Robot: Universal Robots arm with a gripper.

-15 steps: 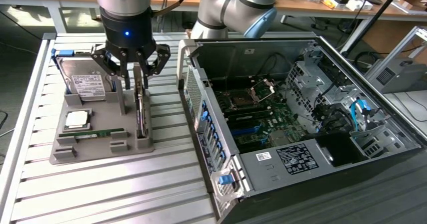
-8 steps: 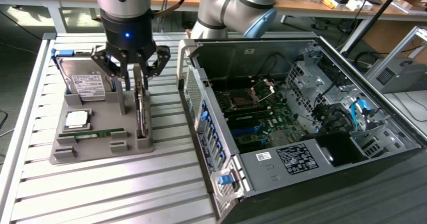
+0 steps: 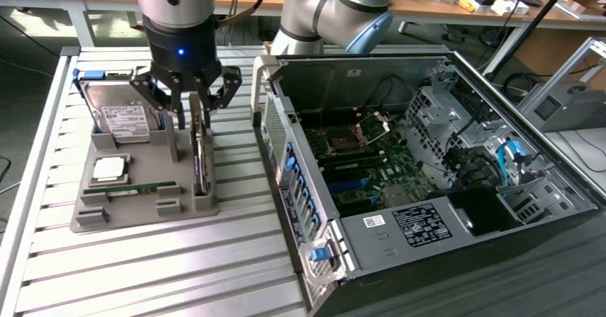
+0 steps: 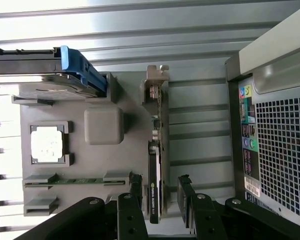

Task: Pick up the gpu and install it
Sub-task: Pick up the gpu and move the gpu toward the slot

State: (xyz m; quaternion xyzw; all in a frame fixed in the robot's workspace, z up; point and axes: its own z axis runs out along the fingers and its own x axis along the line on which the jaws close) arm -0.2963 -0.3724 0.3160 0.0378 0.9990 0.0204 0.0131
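- Gripper (image 3: pixel 194 115) hangs low over the grey parts holder (image 3: pixel 142 218), at the far end of the holder's right edge in the exterior view.
- Jaws are part open. In the wrist view the two black fingers (image 4: pixel 135 187) stand on either side of the gpu (image 4: pixel 155 150), with a gap showing on each side, and nothing is pinched.
- Gpu (image 3: pixel 200 157) stands on its long edge in a slot along the holder's right side in the exterior view. It is a thin dark card running from near to far.
- Its silvery metal bracket (image 4: pixel 155 82) sits at the end of the card away from the gripper (image 4: pixel 160 179) in the wrist view.
- Hard drive (image 3: pixel 123 115) with a white label rests tilted at the holder's far left corner, and a blue piece (image 4: pixel 82 70) is fixed to its end.
- Processor chip (image 3: pixel 110 168) lies flat in a square pocket nearer than the drive.
- Green memory stick (image 3: pixel 133 188) lies in a narrow slot just nearer than the chip.
- Open computer case (image 3: pixel 379 232) lies on its side at the exterior view's right, just beside the holder, with its motherboard (image 3: pixel 370 168) exposed.
- Perforated rear panel (image 4: pixel 280 150) of the case, with its coloured ports, faces the holder (image 4: pixel 85 160).
- Slatted metal table (image 3: pixel 142 274) carries both the holder and the case.
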